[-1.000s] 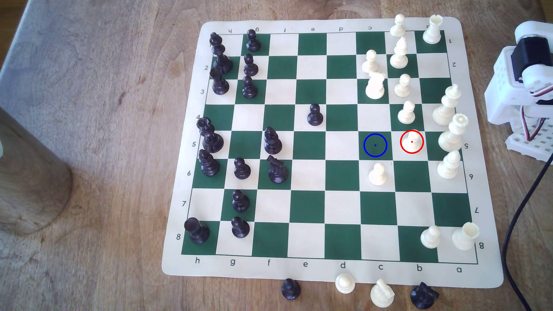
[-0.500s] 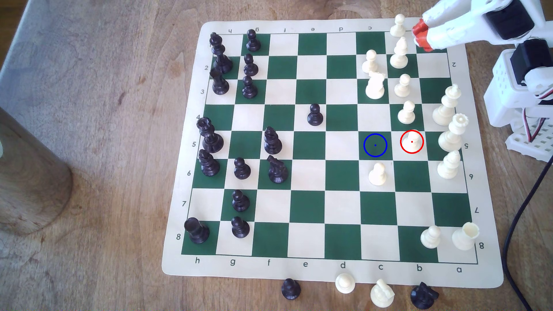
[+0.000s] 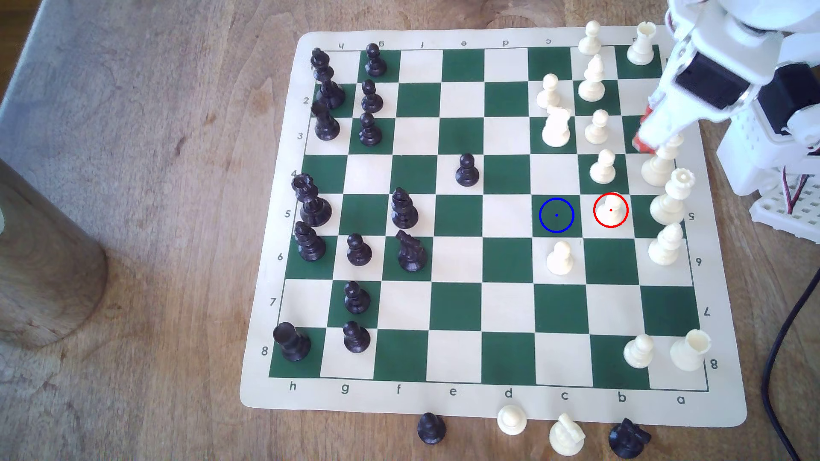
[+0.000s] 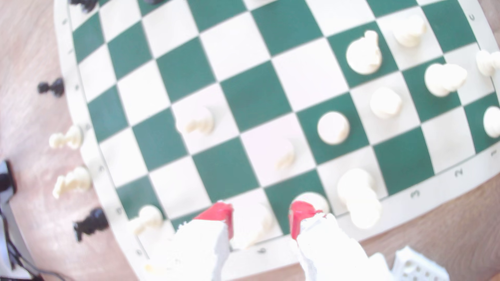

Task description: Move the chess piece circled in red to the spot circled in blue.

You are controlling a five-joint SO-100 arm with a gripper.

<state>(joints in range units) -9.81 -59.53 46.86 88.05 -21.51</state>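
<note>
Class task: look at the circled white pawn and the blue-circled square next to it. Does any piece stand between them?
No. The pawn stands on the cream square directly beside the blue-circled dark green square, to its right in the exterior view. That square is bare. The nearest piece, another white pawn, stands one square nearer the camera, off the path.

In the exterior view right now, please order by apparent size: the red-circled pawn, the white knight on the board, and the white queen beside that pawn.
1. white queen
2. white knight
3. chess piece, the circled pawn
</note>
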